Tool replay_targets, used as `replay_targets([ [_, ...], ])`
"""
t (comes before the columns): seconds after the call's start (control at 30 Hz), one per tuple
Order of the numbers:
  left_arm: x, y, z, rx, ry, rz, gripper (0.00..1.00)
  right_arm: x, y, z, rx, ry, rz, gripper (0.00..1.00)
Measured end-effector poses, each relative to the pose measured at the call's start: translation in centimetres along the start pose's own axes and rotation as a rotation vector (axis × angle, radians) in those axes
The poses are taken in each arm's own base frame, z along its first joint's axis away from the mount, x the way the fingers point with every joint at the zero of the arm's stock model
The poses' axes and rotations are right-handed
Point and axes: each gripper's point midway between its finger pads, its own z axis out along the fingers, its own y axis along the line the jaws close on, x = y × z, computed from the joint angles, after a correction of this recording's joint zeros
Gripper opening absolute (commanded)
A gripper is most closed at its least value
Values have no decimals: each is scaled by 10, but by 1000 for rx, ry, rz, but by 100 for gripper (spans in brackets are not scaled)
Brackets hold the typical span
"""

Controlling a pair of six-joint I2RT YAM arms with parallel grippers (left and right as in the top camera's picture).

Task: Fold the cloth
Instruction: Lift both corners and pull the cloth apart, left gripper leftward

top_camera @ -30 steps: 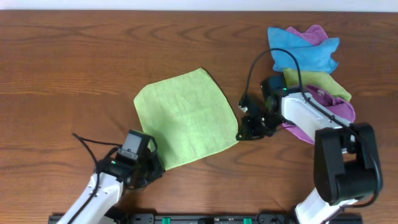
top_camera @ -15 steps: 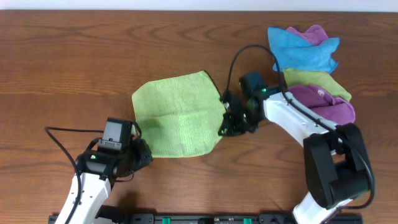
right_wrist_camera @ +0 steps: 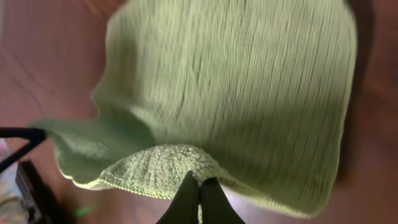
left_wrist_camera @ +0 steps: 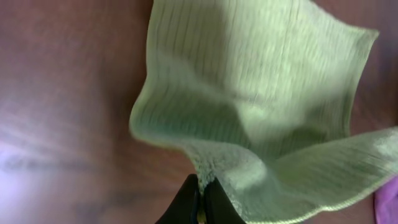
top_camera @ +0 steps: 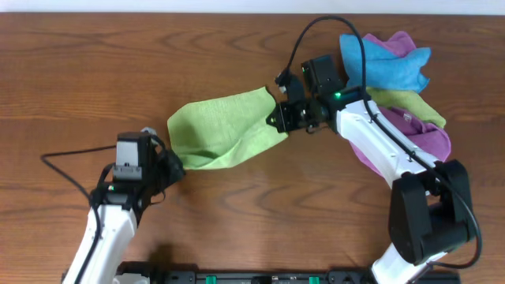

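Lifted since the earlier overhead frames, the cloth (top_camera: 225, 130) no longer lies as a flat open square. It now hangs as a slack, half-doubled band, and its near edge has been raised and carried toward the far edge. It sits at the middle of the surface (top_camera: 79, 79), strung between the two arms. Whether the far edge rests on the wood cannot be told.

The left jaws are closed on the near-left corner. In the left wrist view the ribbed fabric (left_wrist_camera: 261, 93) billows upward from tips pinched together. The right jaws are likewise closed on the near-right corner, and the right wrist view shows the hem curling over the tips with the rest of the sheet (right_wrist_camera: 236, 81) spread beyond. Both arms have swung away from the near side, the right arm (top_camera: 371, 138) farther than the left arm (top_camera: 110, 213).

Judged from this, the first fold is under way but not laid, since the held edge has yet to meet the far edge. A pile of other cloths (top_camera: 394, 71) lies just beyond the right arm, apart from the work.
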Motion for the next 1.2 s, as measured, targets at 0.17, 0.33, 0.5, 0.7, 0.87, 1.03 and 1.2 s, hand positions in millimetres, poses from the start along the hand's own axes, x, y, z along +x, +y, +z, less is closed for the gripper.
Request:
replay_targets([
  [0.17, -5, 5, 16, -4, 24, -20, 6, -16, -4, 10, -7, -56, 2, 2],
  [0.33, -24, 6, 20, -15, 13, -29, 6, -21, -18, 32, -3, -46, 37, 1],
  [0.5, -66, -8, 15, 10, -45, -12, 6, -37, -24, 43, 5, -58, 43, 2],
  [0.7, -89, -14, 27, 1, -40, 1, 6, -72, -21, 32, -4, -146, 5, 2],
  [0.87, -90, -5, 47, -17, -14, 4, 6, -81, -30, 46, -11, -182, 6, 2],
  [1.03, -98, 0, 53, -16, -33, -6, 6, -83, -37, 56, -14, -190, 25, 2],
  [1.2, -109, 0, 52, -3, -71, -8, 6, -90, -37, 59, -23, -219, 20, 1],
])
